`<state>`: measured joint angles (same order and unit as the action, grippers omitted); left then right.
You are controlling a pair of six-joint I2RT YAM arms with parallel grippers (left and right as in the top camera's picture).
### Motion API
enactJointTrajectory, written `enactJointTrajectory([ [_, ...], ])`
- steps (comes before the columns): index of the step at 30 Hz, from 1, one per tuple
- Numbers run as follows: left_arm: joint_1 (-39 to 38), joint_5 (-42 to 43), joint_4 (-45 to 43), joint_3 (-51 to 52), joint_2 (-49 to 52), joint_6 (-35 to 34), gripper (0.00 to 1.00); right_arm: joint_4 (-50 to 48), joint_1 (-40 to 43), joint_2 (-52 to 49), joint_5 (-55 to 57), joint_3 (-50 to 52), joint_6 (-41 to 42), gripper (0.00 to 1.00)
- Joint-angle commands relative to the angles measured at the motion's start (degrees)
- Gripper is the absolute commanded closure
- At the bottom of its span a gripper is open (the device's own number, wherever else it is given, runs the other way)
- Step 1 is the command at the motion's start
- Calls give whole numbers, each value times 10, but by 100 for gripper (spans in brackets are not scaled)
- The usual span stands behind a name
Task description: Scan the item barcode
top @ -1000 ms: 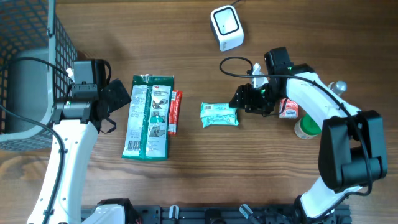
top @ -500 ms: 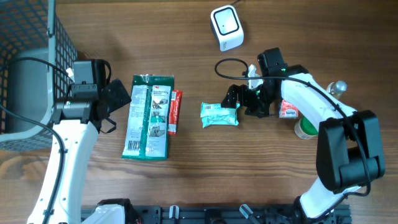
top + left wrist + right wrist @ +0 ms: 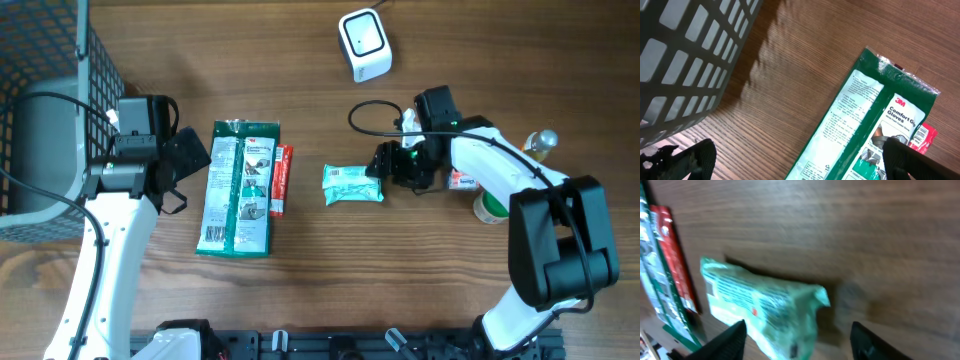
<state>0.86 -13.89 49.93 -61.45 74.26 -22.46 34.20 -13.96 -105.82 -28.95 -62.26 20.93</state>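
Overhead, I see the teal packet [image 3: 352, 186] lying flat mid-table, with the right gripper [image 3: 378, 165] at its right end. The white scanner [image 3: 364, 44] sits well apart from both. The left gripper [image 3: 190, 158] hangs just beside the green package [image 3: 238, 188]. On my left wrist view, its fingers [image 3: 690, 160] are spread wide above that package. On the right wrist view, the fingers [image 3: 730, 340] stand apart with the packet's crimped end between them, not closed on it.
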Motion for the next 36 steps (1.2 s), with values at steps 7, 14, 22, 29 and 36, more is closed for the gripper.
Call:
enactJointTrajectory([
  [7,2,-7,-1,-5,1,-7,0,-110,1,-9,-31,83,84,49],
  [14,2,-7,-1,-5,1,-7,0,-222,1,-8,-100,135,91,89],
  [22,2,-7,-1,-5,1,-7,0,-241,14,83,-165,133,-70,96],
  [29,2,-7,-1,-5,1,-7,0,-210,14,249,-109,133,-143,96],
  [36,2,-7,-1,-5,1,-7,0,-172,14,284,-130,133,-174,96],
])
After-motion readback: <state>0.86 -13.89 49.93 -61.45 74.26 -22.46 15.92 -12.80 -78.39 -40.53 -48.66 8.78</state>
